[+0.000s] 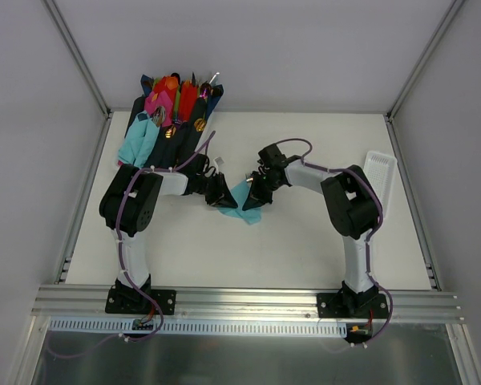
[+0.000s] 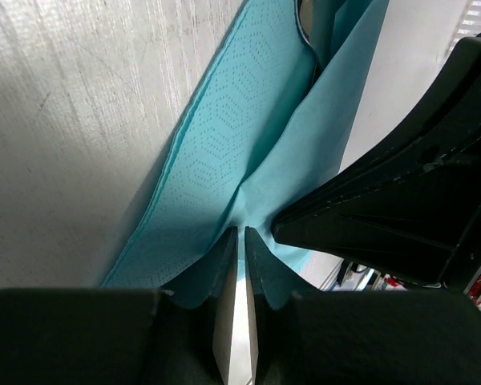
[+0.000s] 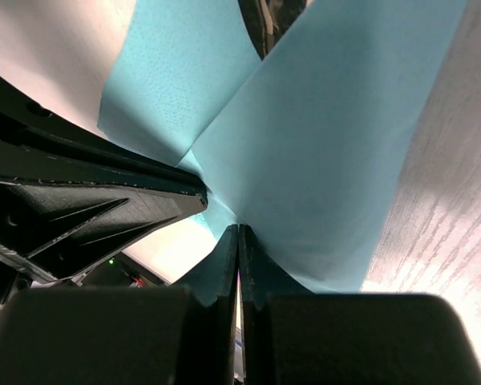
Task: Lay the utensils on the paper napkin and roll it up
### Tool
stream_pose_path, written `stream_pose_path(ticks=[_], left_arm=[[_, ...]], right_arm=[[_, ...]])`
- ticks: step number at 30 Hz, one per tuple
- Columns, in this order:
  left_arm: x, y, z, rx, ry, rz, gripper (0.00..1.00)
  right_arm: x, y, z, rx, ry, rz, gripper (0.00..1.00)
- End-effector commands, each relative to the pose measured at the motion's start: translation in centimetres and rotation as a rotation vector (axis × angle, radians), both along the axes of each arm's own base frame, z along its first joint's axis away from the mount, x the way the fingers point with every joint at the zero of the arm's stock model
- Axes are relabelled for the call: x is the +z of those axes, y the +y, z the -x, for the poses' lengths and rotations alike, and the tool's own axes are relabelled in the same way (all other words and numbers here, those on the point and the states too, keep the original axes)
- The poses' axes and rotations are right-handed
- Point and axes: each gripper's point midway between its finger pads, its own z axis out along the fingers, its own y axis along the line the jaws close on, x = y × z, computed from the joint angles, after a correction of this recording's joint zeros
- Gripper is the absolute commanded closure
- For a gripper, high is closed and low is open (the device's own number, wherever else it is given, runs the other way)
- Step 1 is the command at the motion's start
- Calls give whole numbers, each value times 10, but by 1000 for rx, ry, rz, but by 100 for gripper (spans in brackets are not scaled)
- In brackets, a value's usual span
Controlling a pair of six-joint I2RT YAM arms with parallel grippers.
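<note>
Near the middle of the table, a teal paper napkin, pinched from two sides and bunched up between the two arms. Lower edge down close to the table top; not possible to tell if touching.

On its left side, the left gripper: fingers almost together, only a thin slit between them, clamped on a fold of the paper. On its right side, the right gripper: fingers pressed fully together, also biting on the paper. Tips of both grippers very near each other.

In the wrist views, napkin folded like a V, two flaps spreading away from the fingertips. In the fold at the far end, a dark slim thing, too little visible to name; utensils in the napkin not recognisable in any view.

At the back left corner, a pile of coloured bundles. At the right edge, a white tray.
</note>
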Motion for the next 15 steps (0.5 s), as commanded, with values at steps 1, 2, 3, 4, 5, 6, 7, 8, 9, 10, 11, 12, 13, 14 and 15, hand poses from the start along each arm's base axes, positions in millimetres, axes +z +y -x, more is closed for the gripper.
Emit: stream_pose_path(ticks=[1, 2, 3, 4, 5, 6, 7, 8, 9, 10, 11, 12, 13, 14, 15], left_arm=[[-19, 10, 2, 1, 8, -75, 90], [-20, 10, 4, -1, 11, -76, 90], [-19, 10, 3, -1, 8, -75, 90], [-19, 10, 3, -2, 5, -75, 90], [-19, 10, 4, -3, 8, -75, 90], [-19, 10, 4, -3, 9, -74, 90], [-19, 10, 4, -3, 7, -74, 90], [-19, 10, 4, -2, 10, -73, 90], [-20, 11, 4, -1, 13, -75, 90], [-20, 10, 4, -4, 12, -75, 90], [-19, 10, 4, -2, 10, -73, 90], [-19, 10, 4, -3, 12, -73, 90], [-20, 10, 5, -3, 15, -74, 90], [-20, 10, 4, -2, 13, -73, 91], [-19, 10, 5, -4, 12, -72, 91]], right_arm=[[-19, -22, 3, 2, 4, 138, 100], [-20, -25, 5, 1, 14, 153, 100], [-21, -27, 7, 5, 15, 156, 100], [-19, -25, 8, 15, 19, 140, 100], [-17, -23, 8, 19, 10, 128, 100], [-11, -20, 7, 21, -2, 109, 100], [-5, -15, 7, 22, -7, 77, 100], [1, -11, 3, 20, -27, 54, 100], [12, -7, 0, 22, -49, 27, 100], [20, -1, -2, 19, -53, -9, 100], [26, 3, -5, 16, -71, -32, 100], [34, 7, -9, 13, -86, -57, 99], [45, 12, -11, 11, -106, -94, 99], [51, 15, -13, -9, -107, -109, 99], [56, 18, -18, -14, -123, -128, 98]])
